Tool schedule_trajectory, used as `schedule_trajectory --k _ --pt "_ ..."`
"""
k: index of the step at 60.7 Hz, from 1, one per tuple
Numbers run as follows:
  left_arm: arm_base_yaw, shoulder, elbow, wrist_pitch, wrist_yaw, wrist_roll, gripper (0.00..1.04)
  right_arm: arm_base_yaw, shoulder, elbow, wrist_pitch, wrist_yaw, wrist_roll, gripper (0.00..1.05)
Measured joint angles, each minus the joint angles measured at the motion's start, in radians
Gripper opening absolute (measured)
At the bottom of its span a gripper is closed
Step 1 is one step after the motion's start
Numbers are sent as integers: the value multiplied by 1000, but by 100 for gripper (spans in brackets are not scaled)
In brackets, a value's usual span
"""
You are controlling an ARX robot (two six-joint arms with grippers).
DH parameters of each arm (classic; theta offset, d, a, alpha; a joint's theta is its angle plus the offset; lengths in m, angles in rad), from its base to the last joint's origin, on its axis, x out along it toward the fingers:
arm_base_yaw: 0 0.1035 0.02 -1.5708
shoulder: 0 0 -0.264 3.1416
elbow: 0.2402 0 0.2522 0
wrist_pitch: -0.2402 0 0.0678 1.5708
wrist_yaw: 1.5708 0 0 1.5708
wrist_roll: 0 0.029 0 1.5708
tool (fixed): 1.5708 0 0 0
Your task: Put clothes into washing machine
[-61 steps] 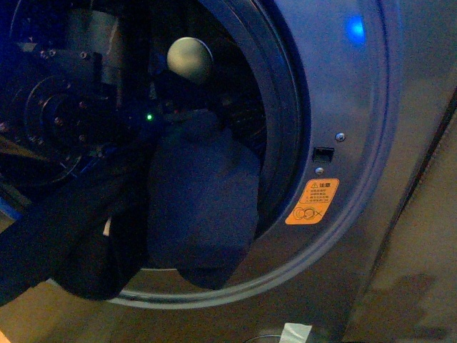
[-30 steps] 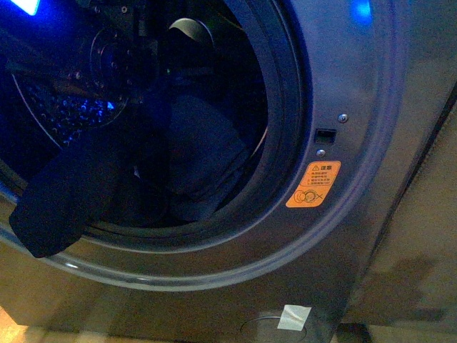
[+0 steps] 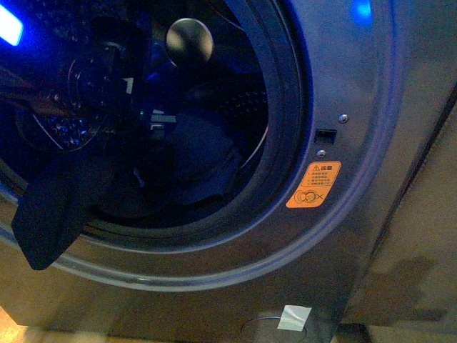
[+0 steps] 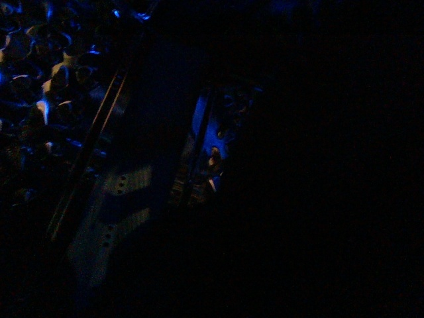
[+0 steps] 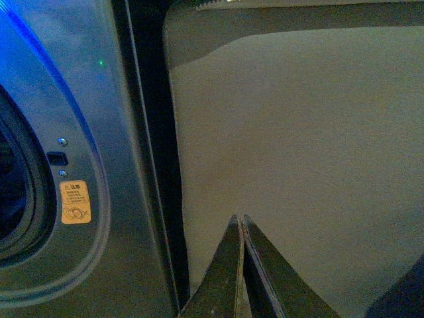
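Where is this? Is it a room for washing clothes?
Probably a laundry spot, yes. A grey washing machine fills the view with its round door open, dark clothes lie in the drum, one piece hanging over the rim, and an orange sticker marks its front.

— What lettering can be made out on the washing machine (image 3: 357, 86)?

— An orange warning sticker (image 3: 313, 184) is seen on the grey front panel, just outside the dark door rim. A triangular caution sign and a few lines of small print are carried at its top, and a crossed-out pictogram below; the characters are too small to be read.

— And from the right wrist?

— The same orange sticker (image 5: 75, 201) is shown well to one side of the right gripper (image 5: 242, 228), whose fingertips are pressed together. Its print cannot be read there either. The left wrist view is dark.
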Motion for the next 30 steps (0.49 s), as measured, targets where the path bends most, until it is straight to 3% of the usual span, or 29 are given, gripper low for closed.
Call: schedule_trajectory --k 20,23,30 --pt "-24 -114 -208 143 83 22 95 0 0 0 0 0 0 2" --pt "-32 -138 -235 166 92 23 100 0 0 0 0 0 0 2" --pt "-48 -195 -312 222 115 22 98 0 0 0 0 0 0 2"
